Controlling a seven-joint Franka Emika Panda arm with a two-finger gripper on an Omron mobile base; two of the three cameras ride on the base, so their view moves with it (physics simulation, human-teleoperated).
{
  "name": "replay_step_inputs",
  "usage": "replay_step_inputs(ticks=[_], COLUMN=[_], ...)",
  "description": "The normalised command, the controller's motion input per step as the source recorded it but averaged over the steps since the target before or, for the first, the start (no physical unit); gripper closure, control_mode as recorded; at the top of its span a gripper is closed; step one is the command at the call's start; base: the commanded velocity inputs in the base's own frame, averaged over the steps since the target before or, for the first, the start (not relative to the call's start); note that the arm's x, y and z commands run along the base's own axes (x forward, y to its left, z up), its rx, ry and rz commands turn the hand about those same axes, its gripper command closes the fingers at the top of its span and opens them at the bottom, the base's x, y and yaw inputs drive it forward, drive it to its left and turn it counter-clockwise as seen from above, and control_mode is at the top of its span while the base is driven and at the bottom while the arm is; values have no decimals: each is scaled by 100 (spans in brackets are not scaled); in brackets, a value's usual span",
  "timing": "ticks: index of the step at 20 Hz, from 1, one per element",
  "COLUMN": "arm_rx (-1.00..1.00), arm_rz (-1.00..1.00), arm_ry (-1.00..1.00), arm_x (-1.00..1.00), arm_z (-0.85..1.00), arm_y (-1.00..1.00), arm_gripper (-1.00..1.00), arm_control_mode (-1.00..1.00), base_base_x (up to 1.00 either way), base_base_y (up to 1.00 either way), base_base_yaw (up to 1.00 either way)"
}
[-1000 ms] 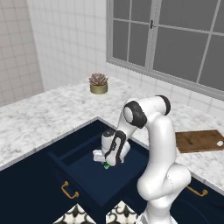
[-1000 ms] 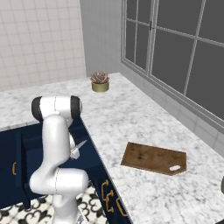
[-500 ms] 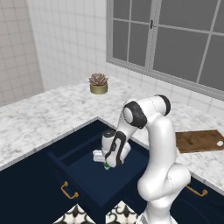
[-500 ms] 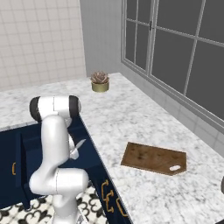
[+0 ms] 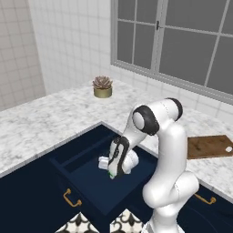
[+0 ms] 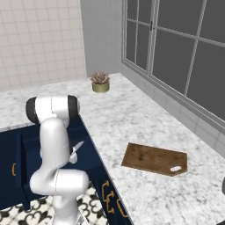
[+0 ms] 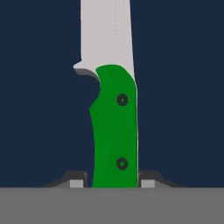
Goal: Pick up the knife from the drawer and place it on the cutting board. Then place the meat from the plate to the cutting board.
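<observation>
Left base view: the wide, shallow navy-blue box drawer (image 5: 86, 170) stands pulled out, its small curved brass handle at about 7 o'clock. The white arm's two-finger gripper (image 5: 111, 172) reaches down into it, a speck of green showing at its tip. A small potted dark-red succulent (image 5: 103, 86) sits on the marble counter (image 5: 41, 123) at 11 o'clock, and the flat, dark-brown wooden cutting board (image 5: 210, 146) lies at 3 o'clock, well apart from the drawer. Right base view: the board, with a small hole near one corner, rests on the counter at 4 o'clock. Hand view: the slim knife with a bright green handle and pale blade (image 7: 114, 131) lies on the drawer floor, blade toward 12 o'clock; the dark fingertips (image 7: 146, 180) sit on either side of the handle, not yet closed on it.
</observation>
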Motion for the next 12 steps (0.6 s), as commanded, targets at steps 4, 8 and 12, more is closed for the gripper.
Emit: replay_step_inputs(ticks=[4, 8, 12], arm_rx=[-12, -22, -10], arm_rz=[0, 0, 0], arm_ry=[2, 2, 5], arm_x=[7, 9, -2], arm_z=[43, 34, 13], arm_y=[23, 29, 32], arm_gripper=[100, 100, 100], arm_control_mode=[-100, -100, -100], base_base_x=[0, 0, 0], base_base_y=[0, 0, 0], base_base_yaw=[0, 0, 0])
